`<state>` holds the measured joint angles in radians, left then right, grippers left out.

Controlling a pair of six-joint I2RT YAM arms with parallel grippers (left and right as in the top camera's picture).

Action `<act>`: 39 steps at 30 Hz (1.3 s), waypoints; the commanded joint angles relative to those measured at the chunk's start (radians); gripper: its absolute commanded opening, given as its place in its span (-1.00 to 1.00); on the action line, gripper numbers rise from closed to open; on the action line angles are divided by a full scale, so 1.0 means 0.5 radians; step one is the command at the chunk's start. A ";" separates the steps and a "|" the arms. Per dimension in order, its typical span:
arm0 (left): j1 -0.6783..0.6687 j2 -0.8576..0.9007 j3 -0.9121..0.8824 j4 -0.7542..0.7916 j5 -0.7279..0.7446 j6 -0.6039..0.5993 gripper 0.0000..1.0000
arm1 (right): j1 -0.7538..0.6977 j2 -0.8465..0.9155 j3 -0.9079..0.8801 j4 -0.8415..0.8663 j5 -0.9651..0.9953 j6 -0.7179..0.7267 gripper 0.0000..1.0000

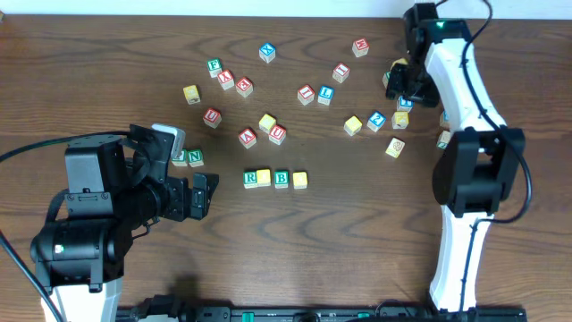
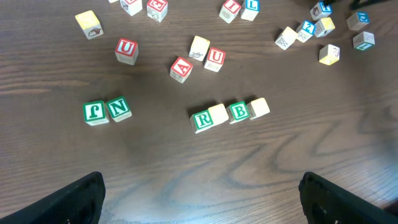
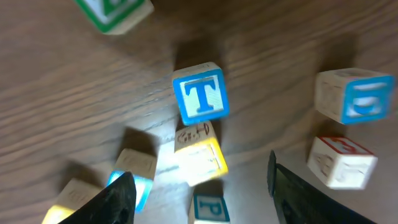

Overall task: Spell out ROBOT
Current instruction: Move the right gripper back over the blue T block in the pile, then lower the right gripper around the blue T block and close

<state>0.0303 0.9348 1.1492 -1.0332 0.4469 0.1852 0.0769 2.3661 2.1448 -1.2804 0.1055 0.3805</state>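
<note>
A row of blocks lies mid-table: green R [image 1: 253, 179] [image 2: 203, 120], a yellow-faced block [image 1: 263, 177] [image 2: 217, 114], green B [image 1: 281, 179] [image 2: 239, 112] and a second yellow-faced block [image 1: 299, 180] [image 2: 259, 107]. My left gripper [image 1: 210, 192] [image 2: 199, 208] hovers open to the left of the row, holding nothing. The blue T block [image 3: 200, 93] sits in the far-right cluster, just ahead of my right gripper [image 1: 399, 82] [image 3: 202, 199]. That gripper is open over a yellow block [image 3: 199, 158], with gaps on both sides.
Green J [image 1: 179, 157] and N [image 1: 195, 158] blocks lie left of the row. Red-lettered blocks [image 1: 277, 134] and other loose blocks are scattered across the back half. More blocks crowd round the right gripper, such as a blue-faced one [image 3: 354, 93] and a red-lettered one [image 3: 342, 162].
</note>
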 commanded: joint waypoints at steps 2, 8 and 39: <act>0.008 -0.003 0.015 -0.005 0.027 0.034 0.96 | -0.016 0.114 0.014 0.019 0.033 -0.023 0.24; 0.008 -0.003 0.015 -0.005 0.027 0.034 0.96 | -0.042 0.124 0.014 0.043 0.053 -0.022 0.21; 0.008 -0.003 0.015 -0.005 0.026 0.034 0.95 | -0.053 0.124 0.014 0.131 0.014 -0.188 -0.50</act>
<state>0.0303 0.9348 1.1492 -1.0332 0.4469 0.1852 0.0360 2.4363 2.1448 -1.2140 0.1154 0.3016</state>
